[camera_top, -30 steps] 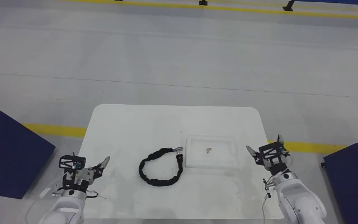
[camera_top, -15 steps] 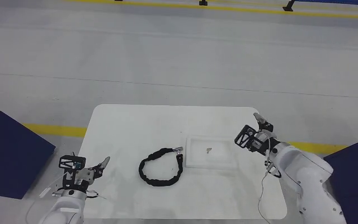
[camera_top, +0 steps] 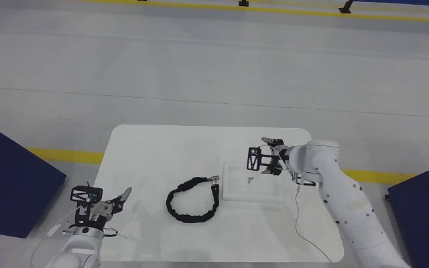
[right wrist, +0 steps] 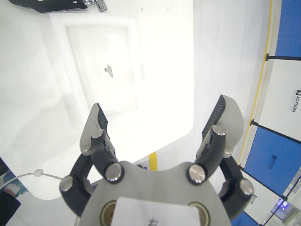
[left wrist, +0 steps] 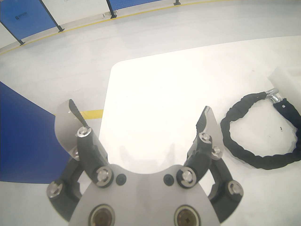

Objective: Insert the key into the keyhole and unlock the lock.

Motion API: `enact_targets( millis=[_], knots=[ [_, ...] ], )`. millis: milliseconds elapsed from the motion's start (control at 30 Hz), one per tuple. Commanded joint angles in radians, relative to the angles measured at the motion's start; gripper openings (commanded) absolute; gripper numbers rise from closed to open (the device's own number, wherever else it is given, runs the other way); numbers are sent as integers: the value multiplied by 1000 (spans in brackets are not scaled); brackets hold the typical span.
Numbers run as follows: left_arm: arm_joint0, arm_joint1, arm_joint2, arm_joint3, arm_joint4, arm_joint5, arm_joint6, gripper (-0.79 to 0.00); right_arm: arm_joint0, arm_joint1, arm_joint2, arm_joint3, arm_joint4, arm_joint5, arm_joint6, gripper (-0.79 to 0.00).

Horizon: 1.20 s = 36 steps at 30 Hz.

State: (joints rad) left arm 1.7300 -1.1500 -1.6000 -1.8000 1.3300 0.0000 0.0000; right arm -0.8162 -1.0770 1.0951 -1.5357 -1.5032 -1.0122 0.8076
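Two grippers are seen from above at a white worktop [camera_top: 154, 154]. The left gripper [camera_top: 115, 201] is held at the near left edge, jaws apart, well away from the other things. A black sleeved chain lock [camera_top: 171, 204] is laid in a loop at the middle, its metal ends just beside the left rim of a shallow white tray [camera_top: 231, 195]. A small key [camera_top: 250, 179] is lying inside the tray. The right gripper [camera_top: 260, 159] is held over the tray's far right part, near the key, jaws apart.

From the left wrist, the left gripper [left wrist: 139, 109] is shown with jaws wide apart, and the lock [left wrist: 227, 130] is seen to its right on the worktop [left wrist: 164, 83].

From the right wrist, the right gripper [right wrist: 161, 105] is shown with jaws apart. The key [right wrist: 109, 71] is lying flat on the floor of the tray [right wrist: 58, 48], apart from the jaws, and the lock [right wrist: 47, 2] is seen past the tray.
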Motion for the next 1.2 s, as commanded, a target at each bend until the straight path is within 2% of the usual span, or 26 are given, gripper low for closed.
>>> enact_targets(
  millis=[0,267,300,333,367,567,633,700,767,800,1167],
  knots=[
    [0,0,0,0,0,0,0,0,59,-2,-76,74,14,0,0,0],
    [0,0,0,0,0,0,0,0,206,-29,-311,287,86,0,0,0],
    [0,0,0,0,0,0,0,0,217,-33,-328,306,90,0,1,-18],
    [0,0,0,0,0,0,0,0,225,-37,-348,322,92,0,0,-123],
    [0,0,0,0,0,0,0,0,233,-41,-364,336,97,0,0,-151],
    [0,0,0,0,0,0,0,0,256,-61,-416,406,122,0,0,-129],
    [0,0,0,0,0,0,0,0,261,-67,-428,425,126,0,-6,-148],
    [0,0,0,0,0,0,0,0,263,-73,-440,440,124,3,-16,-249],
    [0,0,0,0,0,0,0,0,264,-80,-452,453,115,13,-28,-308],
    [0,0,0,0,0,0,0,0,264,-83,-459,458,106,15,-34,-394],
    [0,0,0,0,0,0,0,0,277,-118,-511,546,63,46,-124,-456]
  ],
)
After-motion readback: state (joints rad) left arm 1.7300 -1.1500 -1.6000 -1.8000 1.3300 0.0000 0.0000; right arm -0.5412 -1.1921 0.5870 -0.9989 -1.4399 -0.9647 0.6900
